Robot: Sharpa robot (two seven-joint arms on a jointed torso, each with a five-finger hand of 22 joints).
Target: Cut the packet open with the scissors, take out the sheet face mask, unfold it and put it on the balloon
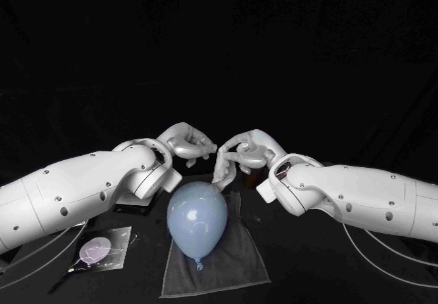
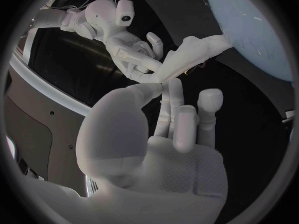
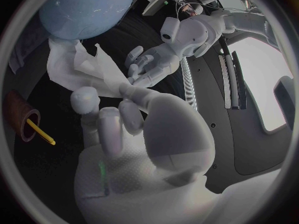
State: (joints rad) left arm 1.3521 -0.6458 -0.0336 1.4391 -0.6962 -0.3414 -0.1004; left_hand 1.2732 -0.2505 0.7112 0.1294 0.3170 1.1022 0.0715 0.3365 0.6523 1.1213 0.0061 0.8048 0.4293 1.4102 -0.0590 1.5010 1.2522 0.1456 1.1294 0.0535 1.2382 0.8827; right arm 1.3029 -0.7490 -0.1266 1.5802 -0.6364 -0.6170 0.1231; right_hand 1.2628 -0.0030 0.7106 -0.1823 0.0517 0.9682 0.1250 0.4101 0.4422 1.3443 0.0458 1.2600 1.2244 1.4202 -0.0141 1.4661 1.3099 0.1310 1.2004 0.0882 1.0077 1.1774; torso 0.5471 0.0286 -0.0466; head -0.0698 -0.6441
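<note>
On the left of the black table [image 1: 55,294] lies the flat dark packet with a pale picture on it [image 1: 102,249]. It looks cut open, and I think it is empty now. The silver left hand [image 1: 187,144] has its fingertips closed just beside the thin white sheet face mask [image 1: 225,171]. The mask hangs down in folds between the two hands, just behind the top of the balloon. The pale blue balloon [image 1: 196,216] lies in the middle on a grey cloth towel [image 1: 223,266]. The silver right hand [image 1: 245,151] pinches one edge of the mask. I think the step now is the unfolding. Next, both hands need to hold the mask and pull gently apart so it opens flat. Then they lower it onto the balloon.
</note>
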